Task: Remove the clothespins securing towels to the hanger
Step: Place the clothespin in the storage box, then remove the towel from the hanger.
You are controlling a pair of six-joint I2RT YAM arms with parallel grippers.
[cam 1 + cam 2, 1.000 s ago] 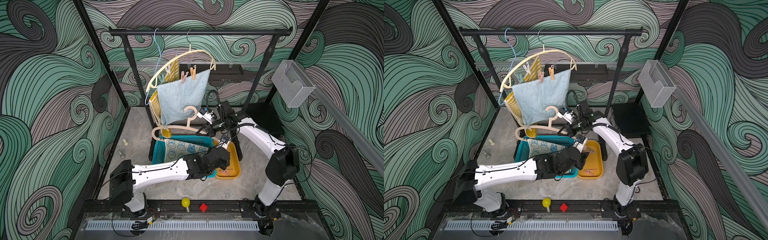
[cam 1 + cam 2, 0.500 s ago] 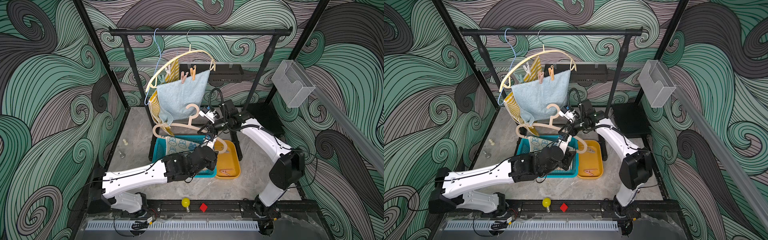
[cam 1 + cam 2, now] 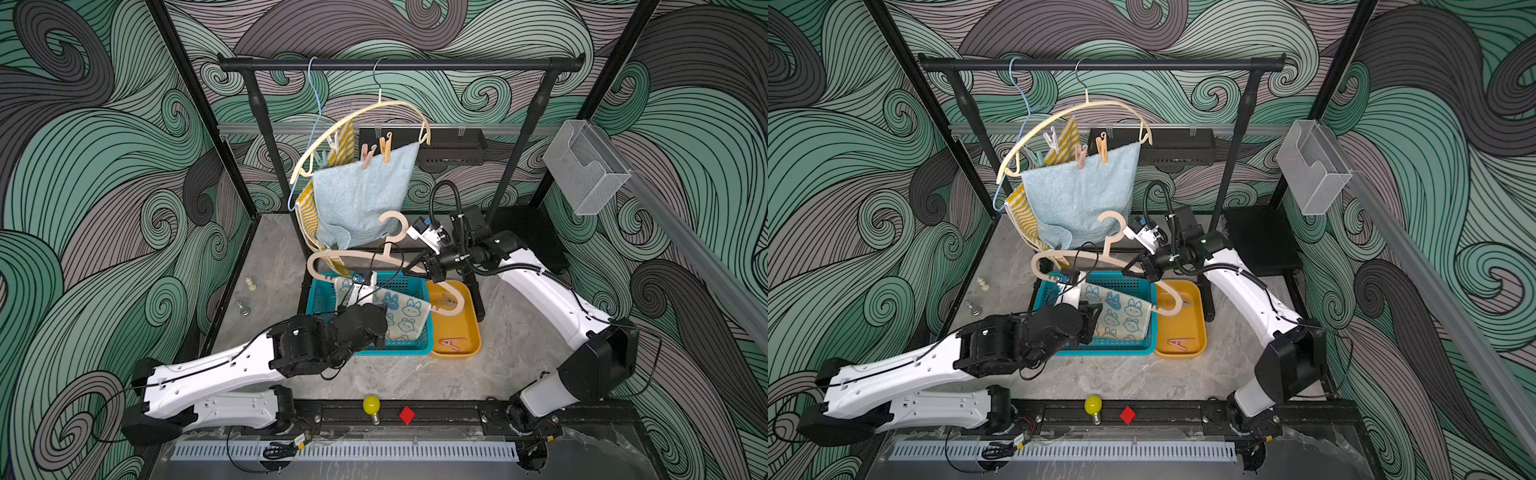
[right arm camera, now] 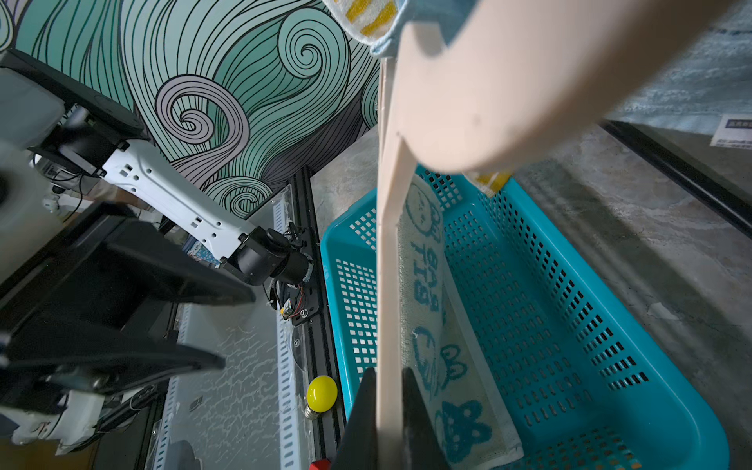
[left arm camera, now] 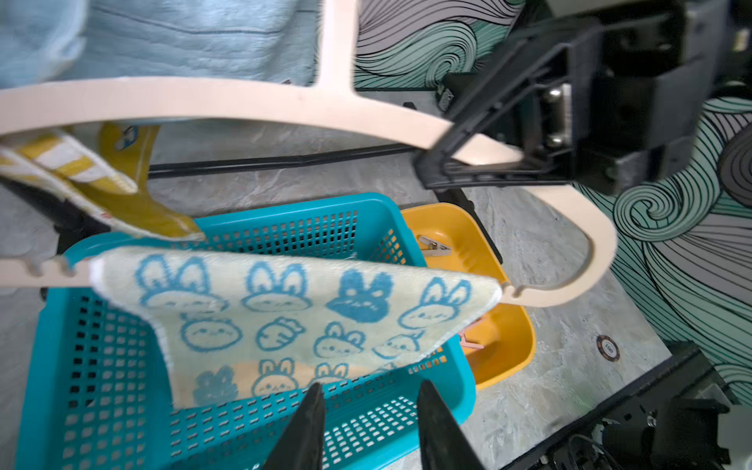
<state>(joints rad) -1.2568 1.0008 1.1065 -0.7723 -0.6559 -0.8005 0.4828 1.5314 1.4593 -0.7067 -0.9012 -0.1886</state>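
My right gripper (image 3: 409, 272) (image 4: 388, 372) is shut on the arm of a peach hanger (image 3: 357, 259) (image 4: 388, 264), holding it over the teal basket (image 3: 399, 349). The bunny towel (image 3: 401, 309) (image 5: 285, 309) drapes over that hanger's lower bar. My left gripper (image 3: 380, 328) (image 5: 369, 386) is open and empty, just in front of the towel's lower edge. On a cream hanger (image 3: 361, 114) at the rail, a pink clothespin (image 3: 366, 154) and an orange clothespin (image 3: 386, 146) pin a light-blue towel (image 3: 361, 195). A white clothespin (image 3: 1052, 138) holds a yellow-striped towel (image 3: 307, 216).
A yellow tray (image 3: 469, 328) right of the basket holds loose clothespins (image 3: 452, 343). A yellow bulb (image 3: 371, 404) and red cube (image 3: 407, 414) sit at the front rail. Chess pieces (image 3: 249, 284) stand at the left. A silver mesh bin (image 3: 586, 166) is mounted on the right wall.
My left gripper has drawn back to the left, from over the yellow tray to the front of the basket below the bunny towel. The right gripper still grips the peach hanger.
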